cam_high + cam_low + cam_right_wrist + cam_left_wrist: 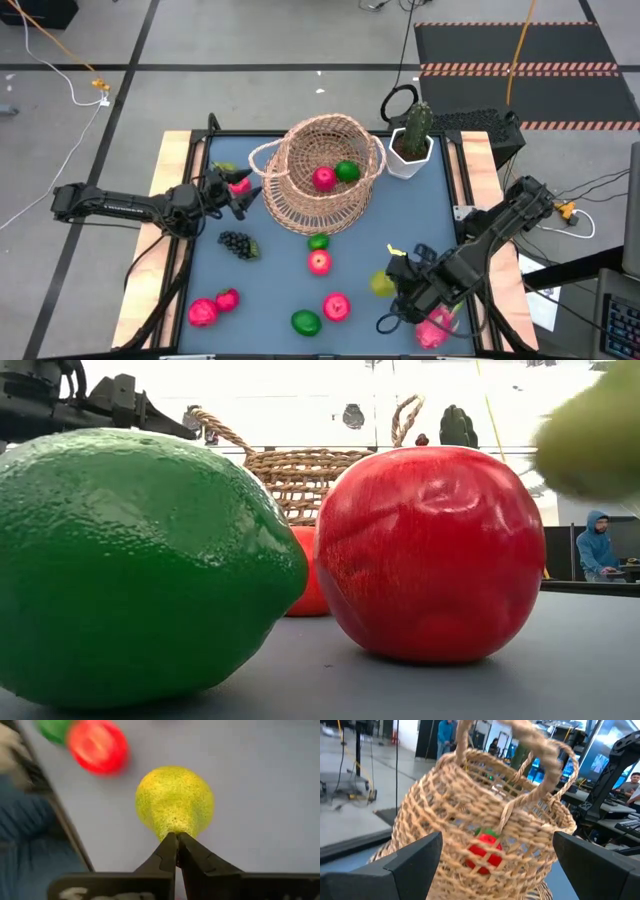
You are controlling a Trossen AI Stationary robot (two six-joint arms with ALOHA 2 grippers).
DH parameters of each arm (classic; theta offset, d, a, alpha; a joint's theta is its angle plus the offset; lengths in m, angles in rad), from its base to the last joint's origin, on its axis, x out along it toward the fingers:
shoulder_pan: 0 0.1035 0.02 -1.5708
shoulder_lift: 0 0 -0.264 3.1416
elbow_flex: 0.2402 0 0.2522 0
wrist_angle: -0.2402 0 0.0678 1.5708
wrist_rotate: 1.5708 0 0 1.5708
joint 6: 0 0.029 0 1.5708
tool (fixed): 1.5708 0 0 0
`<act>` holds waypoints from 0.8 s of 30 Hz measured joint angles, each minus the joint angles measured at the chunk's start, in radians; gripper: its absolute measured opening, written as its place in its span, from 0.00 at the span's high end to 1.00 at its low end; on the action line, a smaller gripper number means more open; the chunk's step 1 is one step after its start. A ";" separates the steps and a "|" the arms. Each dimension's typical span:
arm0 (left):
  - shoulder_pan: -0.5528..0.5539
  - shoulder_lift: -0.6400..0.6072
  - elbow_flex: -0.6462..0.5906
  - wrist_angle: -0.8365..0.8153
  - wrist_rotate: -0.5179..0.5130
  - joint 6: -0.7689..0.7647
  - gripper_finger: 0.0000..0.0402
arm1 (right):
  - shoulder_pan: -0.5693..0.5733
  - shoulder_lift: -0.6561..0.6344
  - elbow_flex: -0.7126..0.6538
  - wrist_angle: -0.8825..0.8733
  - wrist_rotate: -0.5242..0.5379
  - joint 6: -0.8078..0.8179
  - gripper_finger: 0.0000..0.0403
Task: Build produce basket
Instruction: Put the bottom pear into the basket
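Note:
The woven basket (322, 172) stands at the table's far middle with a red apple (324, 179) and a green lime (347, 171) inside. My right gripper (176, 839) is at the near right, shut on a yellow-green pear (175, 800). My left gripper (240, 195) is open just left of the basket (485, 815), its fingers level and apart with the basket wall ahead of them. Loose produce lies on the mat: grapes (236, 243), a lime (318, 241), apples (319, 262) (336, 306) and another lime (305, 322). My right gripper pinches the pear's narrow top end (172, 827) between its two fingertips. The fingers come from above, slanting down. The pear hangs below them with its round end down, lifted clear of the mat, and shows as a blurred yellow-green shape (595, 435) high in the low view.
A potted cactus (412, 145) stands right of the basket at the far edge. A pink dragon fruit (435, 328) lies under my right arm near the front right. Two red-pink fruits (203, 312) (227, 298) sit at the near left. A small pink fruit (238, 185) lies by my left gripper.

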 joint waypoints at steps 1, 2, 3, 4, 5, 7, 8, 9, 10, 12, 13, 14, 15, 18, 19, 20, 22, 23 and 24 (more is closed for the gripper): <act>0.000 0.000 0.000 -0.008 0.000 -0.010 0.05 | -0.005 0.000 0.027 0.006 0.052 -0.044 1.00; 0.000 0.000 0.000 -0.014 0.000 -0.017 0.05 | -0.011 0.000 0.052 0.016 0.108 -0.096 1.00; 0.000 0.000 0.000 -0.021 0.000 -0.025 0.05 | -0.020 0.000 0.076 0.032 0.181 -0.145 1.00; 0.000 0.000 0.000 -0.028 0.000 -0.032 0.05 | -0.030 0.000 0.099 0.059 0.280 -0.194 1.00; 0.000 0.000 0.000 -0.035 0.000 -0.034 0.05 | -0.041 0.000 0.118 0.099 0.391 -0.249 1.00; 0.000 0.000 0.000 -0.050 0.001 -0.035 0.05 | -0.068 0.000 0.137 0.224 0.618 -0.403 1.00; 0.000 0.000 0.000 -0.051 0.001 -0.037 0.05 | -0.088 -0.001 0.138 0.321 0.712 -0.517 1.00; 0.000 0.000 0.000 -0.049 0.001 -0.039 0.05 | -0.112 -0.001 0.138 0.421 0.775 -0.655 1.00; 0.000 0.000 0.000 -0.046 0.001 -0.039 0.05 | -0.143 -0.001 0.138 0.527 0.803 -0.797 1.00; 0.000 0.000 0.000 -0.045 0.001 -0.039 0.05 | -0.214 0.000 0.136 0.742 0.810 -1.045 1.00; 0.000 0.000 0.000 -0.046 0.001 -0.037 0.05 | -0.257 0.002 0.129 0.850 0.806 -1.144 1.00; 0.000 0.000 0.000 -0.045 0.001 -0.033 0.05 | -0.302 0.006 0.124 0.936 0.791 -1.225 1.00; 0.000 0.000 0.000 -0.045 0.001 -0.029 0.05 | -0.347 0.009 0.116 1.011 0.768 -1.294 1.00; 0.000 0.000 0.000 -0.046 0.002 -0.022 0.05 | -0.480 0.013 0.086 1.078 0.700 -1.363 1.00; 0.000 0.000 0.000 -0.047 0.002 -0.022 0.05 | -0.524 0.014 0.075 1.074 0.670 -1.352 1.00; 0.000 0.000 0.000 -0.050 0.002 -0.020 0.05 | -0.569 0.013 0.062 1.060 0.641 -1.321 1.00; 0.000 0.000 0.000 -0.062 0.002 -0.019 0.05 | -0.651 0.012 0.021 1.024 0.566 -1.235 1.00; 0.000 0.000 0.000 -0.071 0.003 -0.020 0.05 | -0.684 0.012 -0.006 1.010 0.522 -1.199 1.00; 0.000 0.000 0.000 -0.078 0.003 -0.019 0.05 | -0.714 0.012 -0.038 1.003 0.476 -1.180 1.00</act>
